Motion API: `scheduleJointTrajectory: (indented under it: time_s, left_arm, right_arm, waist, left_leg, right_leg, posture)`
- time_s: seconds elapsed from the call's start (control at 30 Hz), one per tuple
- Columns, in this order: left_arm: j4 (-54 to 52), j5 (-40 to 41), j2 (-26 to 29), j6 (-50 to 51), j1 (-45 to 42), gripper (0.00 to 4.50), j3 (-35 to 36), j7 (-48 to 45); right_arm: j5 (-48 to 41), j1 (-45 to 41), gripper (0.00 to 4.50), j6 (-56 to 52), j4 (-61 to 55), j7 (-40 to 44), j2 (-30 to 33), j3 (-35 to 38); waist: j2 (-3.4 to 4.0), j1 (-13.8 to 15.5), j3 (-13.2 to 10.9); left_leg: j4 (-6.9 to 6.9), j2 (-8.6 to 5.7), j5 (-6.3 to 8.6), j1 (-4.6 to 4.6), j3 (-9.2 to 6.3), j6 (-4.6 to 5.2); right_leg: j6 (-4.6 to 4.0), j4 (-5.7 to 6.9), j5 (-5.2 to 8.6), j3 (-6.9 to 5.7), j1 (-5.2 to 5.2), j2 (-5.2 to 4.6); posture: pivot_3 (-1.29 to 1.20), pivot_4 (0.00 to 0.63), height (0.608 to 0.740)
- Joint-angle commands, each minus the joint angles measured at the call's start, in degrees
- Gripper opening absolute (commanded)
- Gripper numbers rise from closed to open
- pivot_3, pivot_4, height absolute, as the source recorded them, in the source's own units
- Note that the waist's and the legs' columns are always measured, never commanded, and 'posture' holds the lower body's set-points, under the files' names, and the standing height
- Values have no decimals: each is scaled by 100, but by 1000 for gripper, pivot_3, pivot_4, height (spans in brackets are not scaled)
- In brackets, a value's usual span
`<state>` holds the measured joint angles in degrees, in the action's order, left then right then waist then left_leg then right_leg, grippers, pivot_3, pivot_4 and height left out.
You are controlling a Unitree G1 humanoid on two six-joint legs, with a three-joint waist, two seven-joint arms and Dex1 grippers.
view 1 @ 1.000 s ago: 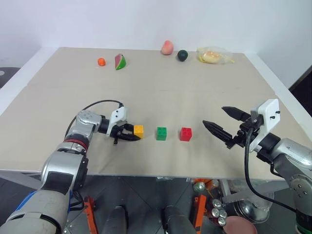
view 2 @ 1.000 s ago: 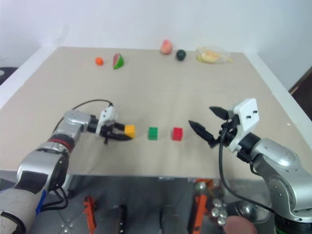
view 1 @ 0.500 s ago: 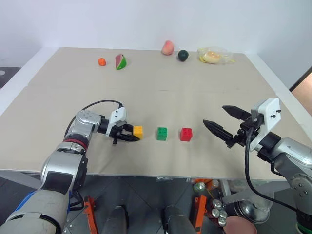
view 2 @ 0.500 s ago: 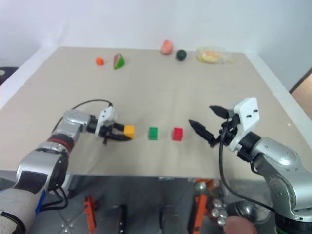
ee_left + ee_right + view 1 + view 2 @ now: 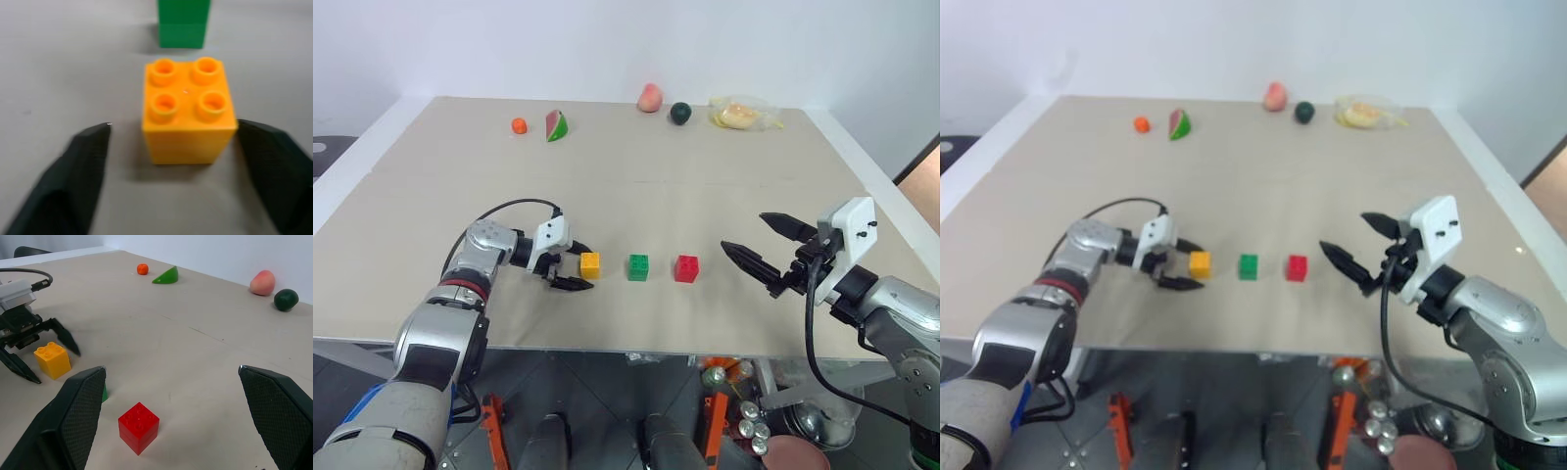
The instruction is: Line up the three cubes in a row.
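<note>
Near the table's point(image 5: 862, 196) front edge, the yellow-orange cube point(image 5: 590, 263) stands in a straight row with the green cube point(image 5: 637, 267) just to its right and the red cube point(image 5: 685, 268) beyond that, small gaps between them. Around the yellow-orange cube, the left gripper point(image 5: 578, 266) has its fingers spread, clear of the block's sides. Well right of the red cube, the right gripper point(image 5: 759, 247) hangs wide open, holding nothing.
</note>
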<state>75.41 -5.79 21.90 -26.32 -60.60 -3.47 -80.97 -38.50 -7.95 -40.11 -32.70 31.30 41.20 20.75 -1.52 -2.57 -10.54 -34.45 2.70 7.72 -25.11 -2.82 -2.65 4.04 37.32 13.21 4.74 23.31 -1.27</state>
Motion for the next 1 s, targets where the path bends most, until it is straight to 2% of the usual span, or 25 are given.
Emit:
scheduleJointTrajectory:
  time_s: [0.03, 0.17, 0.33, 0.47, 0.57, 0.63, 0.7, 0.77, 0.87, 1.0]
  left_arm:
    - [14, -22, 200, -48, -123, 4359, 91, 202]
    - [-20, 56, 440, -10, -91, 4359, 128, -38]
    - [-197, 354, 907, 707, -29, 4359, 4, -1111]
    - [-602, 846, 1332, 1298, 222, 4359, -337, -1153]
    - [-925, 1163, 1619, 1568, 455, 4359, -72, -1153]
    - [-1184, 1263, 1770, 1656, 725, 4359, 245, -680]
    - [-1635, 1343, 1812, 1747, 1119, 4359, 583, 259]
    - [-2251, 1512, 1719, 2408, 1539, 4359, 1058, 1574]
    - [-3559, 1856, 1418, 3652, 2261, 4359, 1644, 3007]
    - [-5688, 2169, 692, 4605, 3319, 4359, 2022, 4376]
  right_arm:
    - [-47, -225, 4500, 133, -11, 71, 105, 97]
    - [8, -437, 4500, 194, 178, 212, 120, -39]
    - [173, -857, 4500, 390, 686, 546, 221, -257]
    - [347, -1269, 4500, 610, 1193, 808, 248, -476]
    - [508, -1496, 4500, 776, 1544, 874, 170, -627]
    - [759, -1572, 4500, 962, 1846, 681, 11, -724]
    - [1077, -1614, 4500, 989, 2277, 251, -216, -803]
    - [1522, -1493, 4500, 1119, 2584, -296, -499, -906]
    - [1955, -1406, 4500, 1296, 2949, -936, -878, -885]
    - [2245, -1557, 4500, 1461, 3520, -1750, -1313, -599]
  waist:
    - [0, 0, 0]
    - [0, -17, 0]
    - [1, -16, -1]
    - [2, -18, -2]
    - [2, -18, -2]
    - [2, -17, -2]
    - [2, -16, -2]
    - [1, -14, -1]
    - [3, 4, -2]
    - [3, 9, -2]
  left_leg:
    - [0, 0, -3, 0, 1, 4]
    - [2, 3, -4, 1, 2, 6]
    - [10, 4, -4, -9, 4, 6]
    - [13, 4, -3, -9, 4, 6]
    - [14, 6, -3, -10, 2, 6]
    - [14, 7, -3, -10, 3, 6]
    - [14, 8, -3, -8, 3, 6]
    - [13, 9, -4, -7, 5, 6]
    - [13, 9, -4, -6, 3, 6]
    - [12, 4, -5, -5, 10, 2]
  right_leg:
    - [-1, 0, -4, 0, 1, 0]
    - [-1, 0, -7, 0, 4, 2]
    - [0, 0, 2, 0, 13, 3]
    - [0, 0, 6, 1, 13, 2]
    - [-3, 0, 7, -3, 14, 3]
    - [-4, 0, 8, -4, 15, 2]
    - [-5, 0, 8, -4, 13, 2]
    - [-5, 1, 7, -4, 12, 0]
    - [20, 9, -4, -5, 13, 0]
    - [25, 13, -10, 0, 10, -7]
  posture:
    - [0, 150, 740]
    - [0, 150, 740]
    - [0, 150, 740]
    - [0, 150, 740]
    - [0, 150, 740]
    - [0, 150, 740]
    - [0, 150, 740]
    - [0, 150, 740]
    - [0, 150, 740]
    - [0, 150, 740]
